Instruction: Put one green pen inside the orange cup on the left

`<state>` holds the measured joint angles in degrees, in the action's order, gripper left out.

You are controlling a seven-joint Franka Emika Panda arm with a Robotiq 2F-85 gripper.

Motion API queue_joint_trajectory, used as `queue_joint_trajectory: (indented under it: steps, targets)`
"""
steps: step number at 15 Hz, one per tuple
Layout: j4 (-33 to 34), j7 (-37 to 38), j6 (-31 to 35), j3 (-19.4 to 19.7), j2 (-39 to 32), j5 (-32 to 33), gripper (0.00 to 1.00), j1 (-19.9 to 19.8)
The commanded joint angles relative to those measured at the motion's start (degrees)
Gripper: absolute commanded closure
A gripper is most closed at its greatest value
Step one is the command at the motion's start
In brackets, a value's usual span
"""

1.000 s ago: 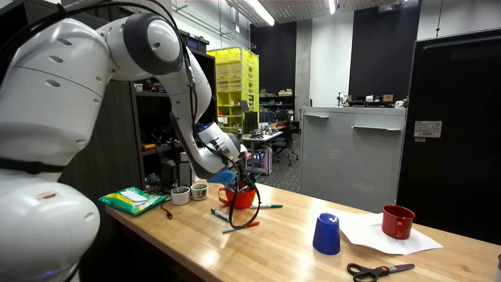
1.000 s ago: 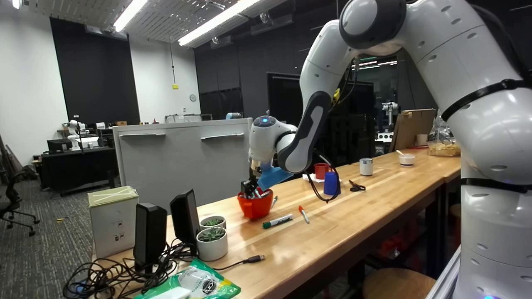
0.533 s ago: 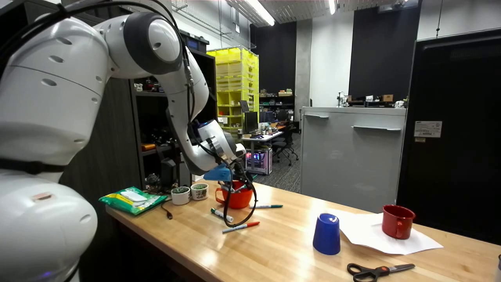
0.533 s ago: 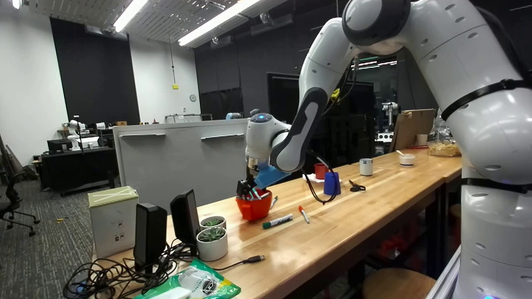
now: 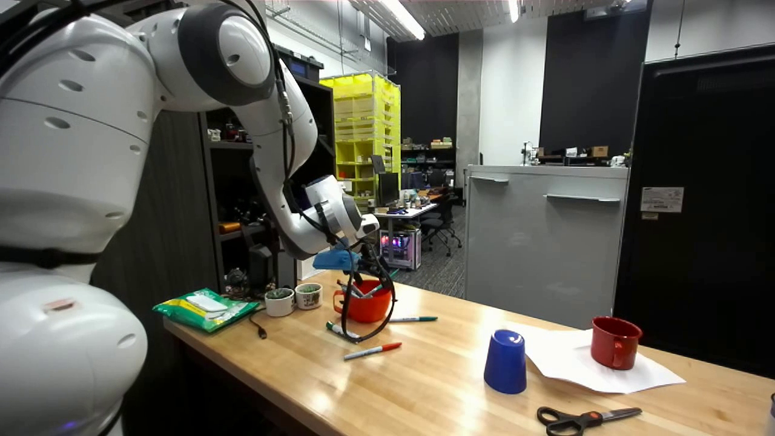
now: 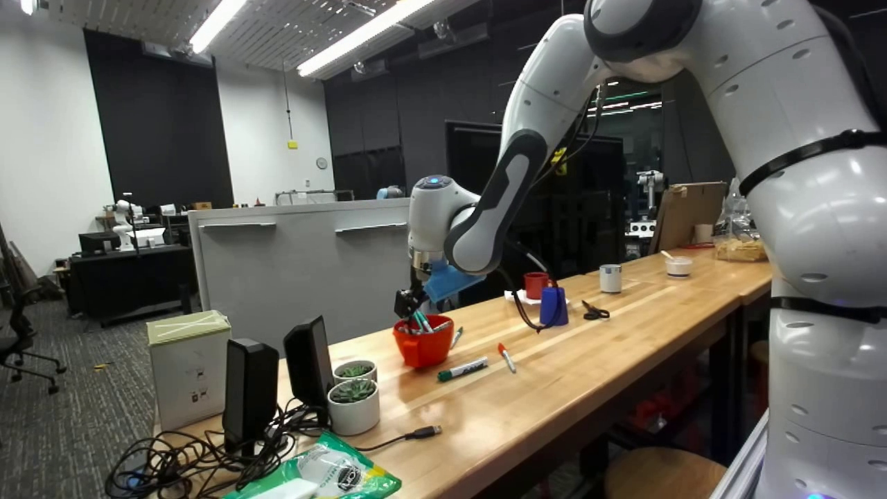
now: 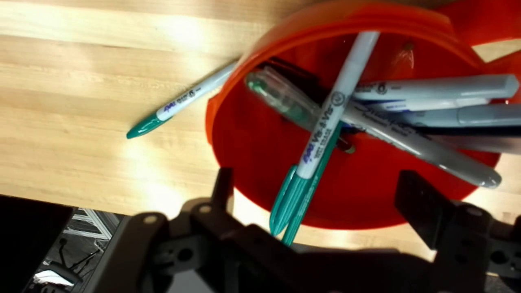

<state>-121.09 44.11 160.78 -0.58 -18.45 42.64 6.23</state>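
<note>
Gripper (image 7: pixel 315 191) spread wide, empty from where I stand, presumably for release; green pen (image 7: pixel 311 191) in orange cup (image 7: pixel 360 195), lower centre of wrist view, slanted with one end poking out, probably because the cup's shallow

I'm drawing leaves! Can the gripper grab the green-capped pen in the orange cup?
Probably yes: the gripper is open, and in the wrist view the green-capped pen lies uncovered between its fingers.
</note>
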Motion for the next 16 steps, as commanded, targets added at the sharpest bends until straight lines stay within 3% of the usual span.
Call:
queue_joint_trajectory:
  steps: [1,3,4,7,16]
  targets:
    - [-2.15,-4.8,-2.74,-2.34,3.63,-5.0,0.0,-1.8]
    - [-3.46,-9.18,-4.03,-3.81,5.34,-9.62,0.0,-3.55]
    - [-3.87,-13.72,-5.13,-2.17,6.12,-15.19,0.0,-1.87]
    - [-3.61,-24.67,-10.74,-2.47,7.9,-27.31,0.0,-2.44]
    - [-1.08,-39.48,-32.82,-1.41,14.13,-37.38,0.0,-3.56]
